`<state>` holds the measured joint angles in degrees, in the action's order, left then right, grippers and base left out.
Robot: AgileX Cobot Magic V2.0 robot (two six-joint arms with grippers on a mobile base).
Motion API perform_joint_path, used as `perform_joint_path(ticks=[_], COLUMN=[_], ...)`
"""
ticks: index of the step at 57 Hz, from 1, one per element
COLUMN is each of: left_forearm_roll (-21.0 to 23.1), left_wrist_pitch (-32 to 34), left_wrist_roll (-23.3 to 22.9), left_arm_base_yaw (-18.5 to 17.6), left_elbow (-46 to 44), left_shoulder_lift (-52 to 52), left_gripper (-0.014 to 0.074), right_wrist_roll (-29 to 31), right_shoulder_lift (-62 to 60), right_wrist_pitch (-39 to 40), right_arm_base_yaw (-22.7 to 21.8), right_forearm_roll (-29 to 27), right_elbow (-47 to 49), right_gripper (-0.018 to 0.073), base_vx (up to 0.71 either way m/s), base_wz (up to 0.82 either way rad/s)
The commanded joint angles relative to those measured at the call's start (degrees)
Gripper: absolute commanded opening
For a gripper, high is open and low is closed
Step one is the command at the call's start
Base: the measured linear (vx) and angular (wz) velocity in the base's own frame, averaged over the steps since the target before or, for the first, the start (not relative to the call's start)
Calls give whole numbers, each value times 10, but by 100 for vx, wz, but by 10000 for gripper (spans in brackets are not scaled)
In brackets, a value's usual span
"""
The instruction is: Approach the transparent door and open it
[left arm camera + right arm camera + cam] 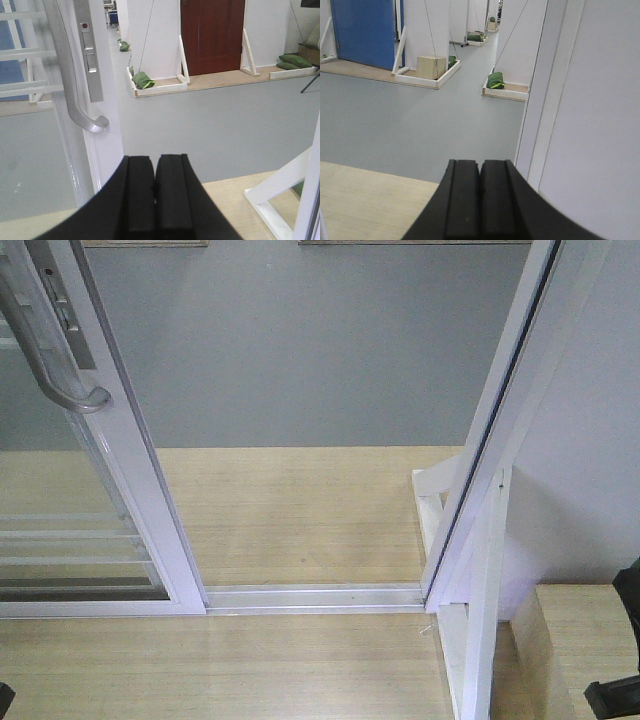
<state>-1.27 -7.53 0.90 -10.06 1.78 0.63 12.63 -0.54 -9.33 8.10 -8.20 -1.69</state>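
The transparent door [120, 440] stands slid to the left in the front view, a white-framed glass panel with thin horizontal bars low down. Its curved grey handle [55, 360] hangs on the right stile. A wide gap lies between the door and the white right jamb [500, 430]. In the left wrist view the handle [75, 95] and a lock plate [91, 55] are just up-left of my left gripper [155, 162], which is shut and empty, not touching them. My right gripper [480, 167] is shut and empty, beside the white jamb [545, 100].
A white floor track [310, 598] crosses the opening on a light wooden platform [250, 670]. Grey floor lies beyond. A white brace [470, 640] stands at the right jamb. Farther off are a red door [212, 35], a blue door [365, 30] and green sandbags [142, 80].
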Motion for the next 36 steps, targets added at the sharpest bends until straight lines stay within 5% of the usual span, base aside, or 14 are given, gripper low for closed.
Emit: perform_joint_path(ticks=[1, 36], left_forearm_roll=[1, 1], left_wrist_pitch=[48, 48], left_wrist_roll=[-2, -2], left_arm_base_yaw=[-3, -3], left_elbow=[5, 5], left_shoulder_lift=[8, 8], left_gripper=[-6, -6], right_wrist_roll=[0, 0], right_shoulder_lift=[-9, -9], right_wrist_pitch=[44, 44], right_arm_base_yaw=[-3, -3], right_forearm_roll=[0, 0], right_elbow=[-3, -2], right_gripper=[-6, -6], base_vx=[0, 0], base_wz=[0, 0])
